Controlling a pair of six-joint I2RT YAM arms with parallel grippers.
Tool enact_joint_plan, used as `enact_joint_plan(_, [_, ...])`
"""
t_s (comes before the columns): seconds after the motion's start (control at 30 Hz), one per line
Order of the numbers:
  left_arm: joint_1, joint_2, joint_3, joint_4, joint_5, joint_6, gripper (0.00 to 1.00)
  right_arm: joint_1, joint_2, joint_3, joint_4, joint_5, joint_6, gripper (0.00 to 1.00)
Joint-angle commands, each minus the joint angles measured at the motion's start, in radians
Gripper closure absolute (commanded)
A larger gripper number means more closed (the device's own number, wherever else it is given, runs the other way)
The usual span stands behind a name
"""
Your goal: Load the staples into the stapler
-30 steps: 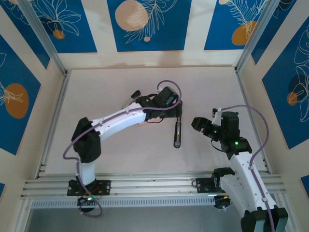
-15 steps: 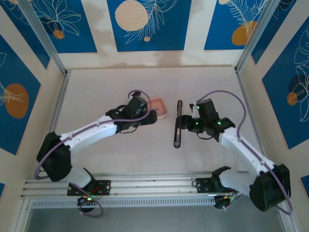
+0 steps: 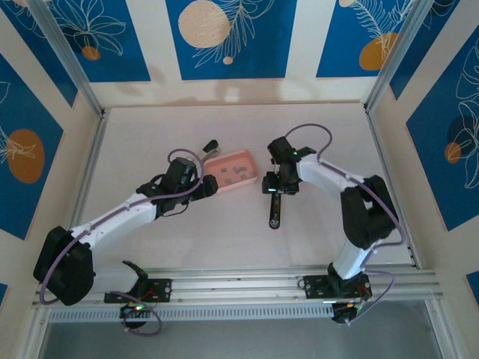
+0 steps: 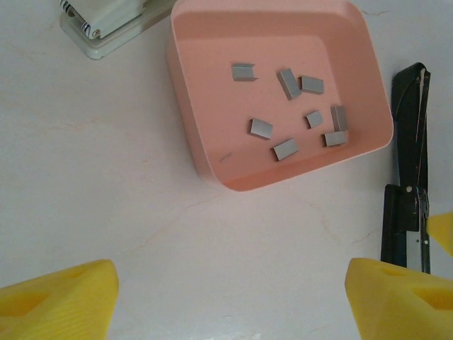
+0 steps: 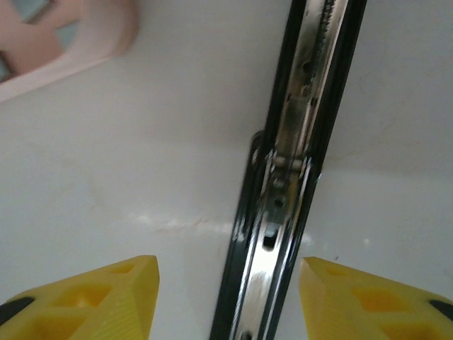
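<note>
Several staples lie loose in a shallow pink tray, which sits mid-table in the top view as the pink tray. A black stapler lies opened flat just right of it, also seen as the stapler. My left gripper hovers at the tray's near-left side, open and empty, its yellow fingertips wide apart over bare table. My right gripper is open, its fingers either side of the stapler's shiny metal channel with gaps on both sides.
A second, pale green-white stapler lies beyond the tray's far-left corner, shown too as the pale stapler. A corner of the pink tray is close left of the right gripper. Raised rails border the table left and right.
The left arm drew back toward the near left, uncovering the tray. The right arm swung in from the right to over the black stapler, and its jaws narrowed.
</note>
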Motion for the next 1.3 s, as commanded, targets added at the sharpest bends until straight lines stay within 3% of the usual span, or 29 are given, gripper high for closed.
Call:
enact_joint_plan(0.0, [0.014,0.006,-0.01,0.036,0.042,-0.003,0.16,0.0,0.081,0.071,-0.086,0.08,-0.037,0.47])
enact_joint_plan(0.2, [0.015,0.038,-0.023,0.071,0.053,-0.017,0.16,-0.012,0.171,0.126,-0.09,0.09,-0.079,0.52])
enact_joint_plan(0.43, [0.018,0.082,-0.023,0.094,0.05,-0.012,0.16,-0.03,0.206,0.134,-0.074,0.025,-0.146,0.76])
enact_joint_plan(0.63, [0.03,0.152,-0.007,0.132,0.064,0.007,0.17,-0.04,0.157,0.081,-0.083,0.057,-0.186,0.81])
enact_joint_plan(0.97, [0.046,0.289,0.105,0.166,0.11,0.039,0.16,-0.104,0.034,-0.051,-0.058,0.056,-0.118,0.79])
enact_joint_plan(1.27, [0.06,0.382,0.21,0.129,0.089,0.077,0.16,-0.107,-0.08,-0.059,-0.056,0.042,-0.114,0.52])
